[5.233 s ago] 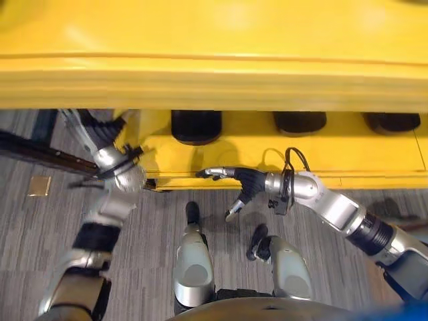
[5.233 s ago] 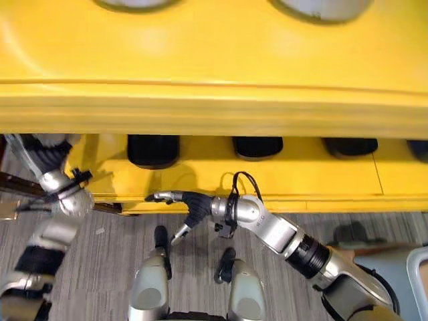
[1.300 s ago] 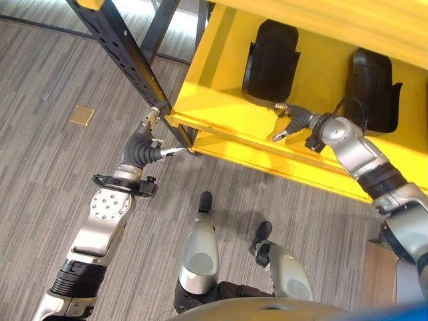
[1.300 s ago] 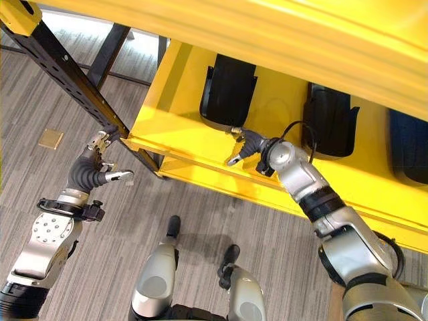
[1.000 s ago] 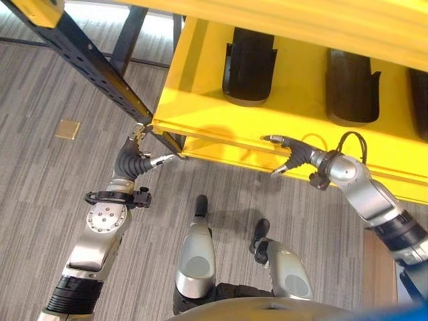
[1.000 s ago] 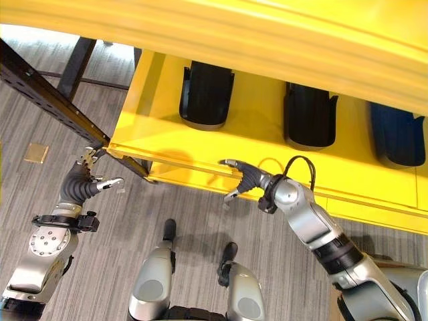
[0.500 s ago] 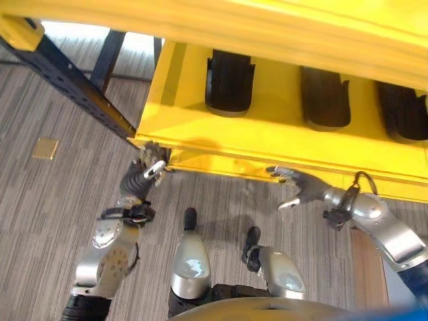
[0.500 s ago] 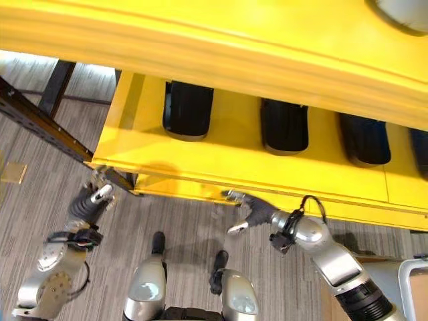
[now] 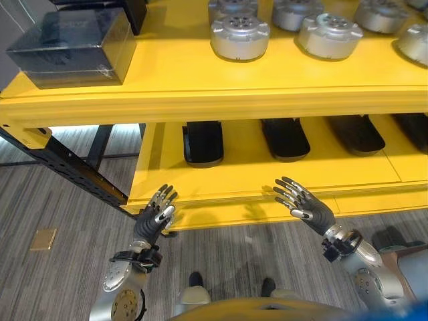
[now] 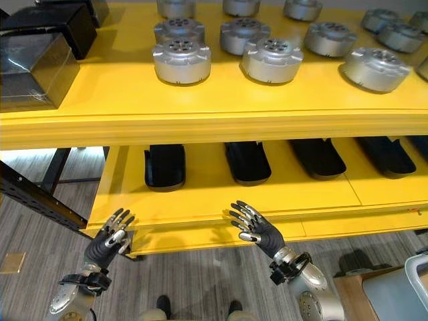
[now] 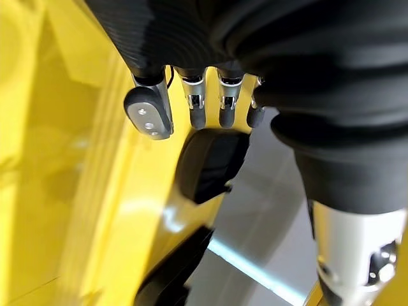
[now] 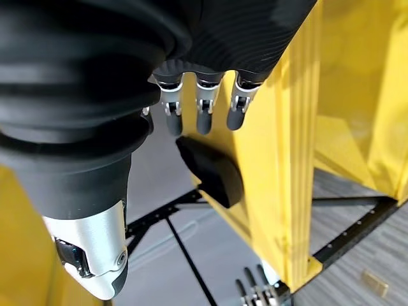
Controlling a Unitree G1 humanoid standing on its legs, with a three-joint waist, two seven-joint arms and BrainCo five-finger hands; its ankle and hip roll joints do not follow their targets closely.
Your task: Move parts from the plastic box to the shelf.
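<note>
While my head camera looks down the front of the rack, I see the yellow shelf (image 9: pixel 200 100) spanning the whole width, with an upper deck and a lower deck beneath it. At the upper deck's left end sit dark boxes (image 9: pixel 70 43) wrapped in clear film. Beside them, running toward the right, stand round silver parts (image 10: pixel 182 61) in rows, each upright on the deck and apart from its neighbours. On the lower deck lie black moulded parts (image 9: pixel 202 142) side by side, well spaced. A black perforated rack post (image 9: pixel 67 170) slants down past the shelf's left corner to the grey floor (image 9: pixel 60 267). My left hand (image 9: pixel 155 215) is raised just before the lower deck's front edge, fingers straight and spread, holding nothing. My right hand (image 9: pixel 302 204) is raised likewise further right, fingers splayed and empty.
</note>
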